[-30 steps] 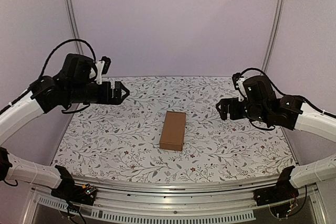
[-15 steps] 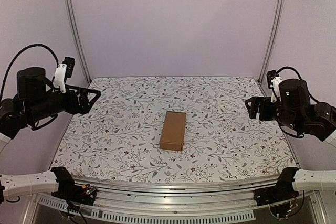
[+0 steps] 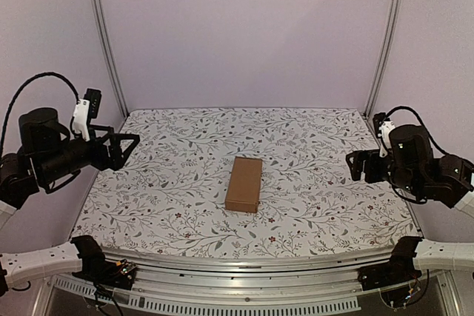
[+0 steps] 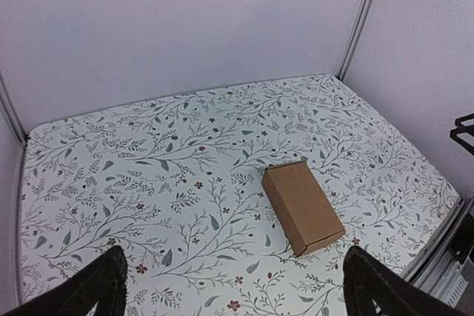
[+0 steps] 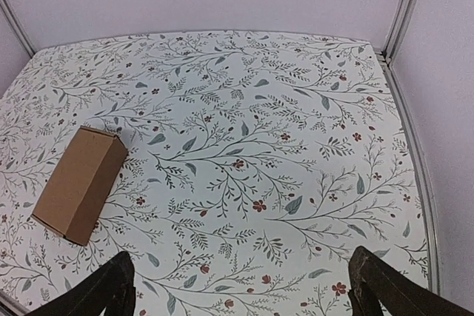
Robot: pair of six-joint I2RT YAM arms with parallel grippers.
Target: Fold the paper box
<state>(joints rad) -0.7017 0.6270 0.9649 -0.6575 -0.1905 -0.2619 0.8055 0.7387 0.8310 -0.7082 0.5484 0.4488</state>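
At the far left, the left gripper (image 3: pixel 127 152) hangs in the air over the table's left edge. Its jaws are spread wide with nothing between them, and its wrist view shows only bare tabletop between the two dark fingers. Behind it an aluminium post (image 3: pixel 104 42) runs up the corner where the pale lilac side wall meets the back wall (image 3: pixel 244 35). The table (image 3: pixel 170 183) is covered by a white cloth printed with grey-green leafy sprigs and small red flowers, and it lies flat. Near the table's middle lies the paper box (image 3: pixel 244 183), a plain brown oblong carton that looks closed. It rests on a broad face with its long side running roughly from near to far, well apart from both grippers. A metal rail (image 3: pixel 244 271) borders the near edge. To the right, a second post (image 3: pixel 385 42) marks the other back corner. The right gripper (image 3: pixel 357 166) hovers by the table's right edge, its fingers also wide apart and holding nothing.
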